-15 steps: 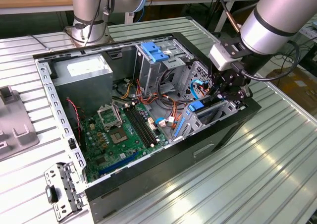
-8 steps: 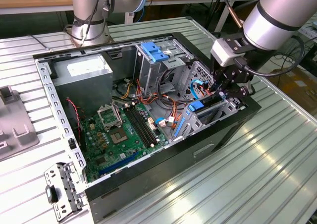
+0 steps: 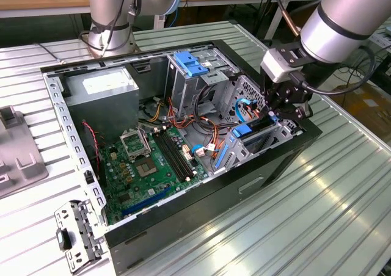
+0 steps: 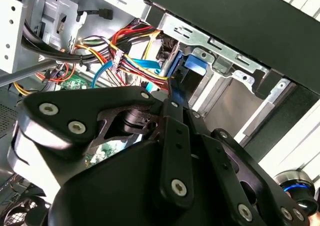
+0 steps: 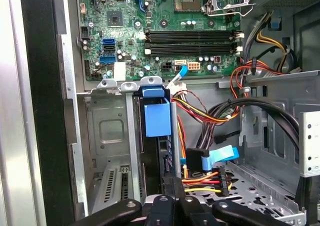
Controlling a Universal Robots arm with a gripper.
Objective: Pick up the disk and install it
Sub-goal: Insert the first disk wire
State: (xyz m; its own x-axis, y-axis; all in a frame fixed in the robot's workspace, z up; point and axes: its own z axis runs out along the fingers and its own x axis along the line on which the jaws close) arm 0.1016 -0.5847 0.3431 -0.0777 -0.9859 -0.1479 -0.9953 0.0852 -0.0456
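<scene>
Gripper [image 3: 282,108] in the exterior view hung over the drive cage [image 3: 259,143] at the case's right end, shut close to the disk [image 3: 256,128]. In the second wrist view its fingers [image 4: 176,136] were shut near the disk's edge. In the first wrist view the disk [image 5: 169,156] stood half in the bay — we judged the cables [image 5: 200,181] beside it could snag or a tilt could jam the rails.

1. Green motherboard [image 3: 149,166] with black memory slots.
2. Blue latch handle [image 3: 190,63].
3. Grey power-supply box [image 3: 101,96], white sticker.
4. Red, yellow, orange and black cables [image 5: 210,113].
5. Black pincer [image 3: 282,105].
6. Ribbed silver surface [image 3: 330,203].
</scene>
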